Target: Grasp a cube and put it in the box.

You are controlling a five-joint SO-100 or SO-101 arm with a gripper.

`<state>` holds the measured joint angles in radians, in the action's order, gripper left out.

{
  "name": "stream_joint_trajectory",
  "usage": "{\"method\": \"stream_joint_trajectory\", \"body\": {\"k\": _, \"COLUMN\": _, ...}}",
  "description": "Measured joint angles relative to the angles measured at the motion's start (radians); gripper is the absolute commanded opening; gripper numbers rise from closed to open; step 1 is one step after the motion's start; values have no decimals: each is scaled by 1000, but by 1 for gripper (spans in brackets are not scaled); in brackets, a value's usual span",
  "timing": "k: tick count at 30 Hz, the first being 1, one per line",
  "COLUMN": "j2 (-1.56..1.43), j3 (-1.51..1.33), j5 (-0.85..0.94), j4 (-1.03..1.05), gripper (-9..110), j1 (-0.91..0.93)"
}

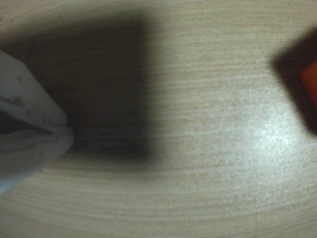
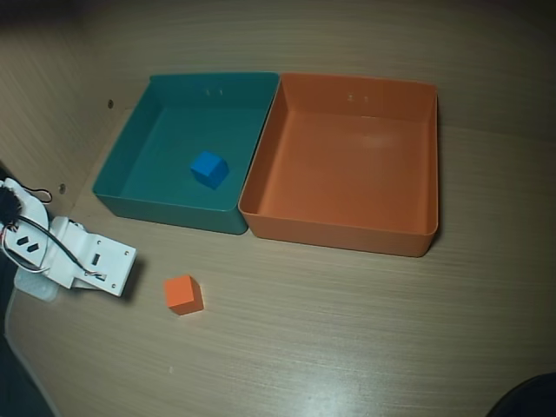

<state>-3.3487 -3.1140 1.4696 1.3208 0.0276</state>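
Note:
The small orange cube (image 2: 183, 294) rests on the wooden table, in front of the two trays and apart from both. In the wrist view only a blurred edge of the cube (image 1: 309, 82) shows at the right border. The box (image 2: 347, 233), a large shallow orange tray, stands at the back right with nothing in it. My gripper (image 1: 68, 133) enters the wrist view from the left, its white fingers meeting at the tips with nothing between them, low over bare wood. Seen from overhead, the white arm (image 2: 87, 256) sits a short way left of the cube.
A teal-green tray (image 2: 165, 208) stands flush against the box's left wall and holds a small blue cube (image 2: 209, 168). The table edge runs along the far left, behind the arm.

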Motion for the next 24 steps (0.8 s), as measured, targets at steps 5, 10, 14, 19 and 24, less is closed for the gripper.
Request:
{"method": "stream_joint_trajectory", "body": {"k": 5, "j2": 0, "j3": 2, "j5": 0, "j4": 0, "gripper": -6, "j1": 0}}
{"method": "stream_joint_trajectory", "body": {"k": 10, "j2": 54, "j3": 63, "j5": 0, "j4": 0, "gripper": -6, "j1": 8}}
{"method": "stream_joint_trajectory", "body": {"k": 14, "j2": 221, "j3": 212, "j5": 0, "j4": 20, "gripper": -6, "j1": -9}}
{"method": "stream_joint_trajectory", "body": {"k": 19, "j2": 497, "j3": 471, "j5": 0, "j4": 20, "gripper": -6, "j1": -18}}
{"method": "stream_joint_trajectory", "body": {"k": 24, "j2": 770, "j3": 726, "j5": 0, "j4": 20, "gripper": -6, "j1": -69}}
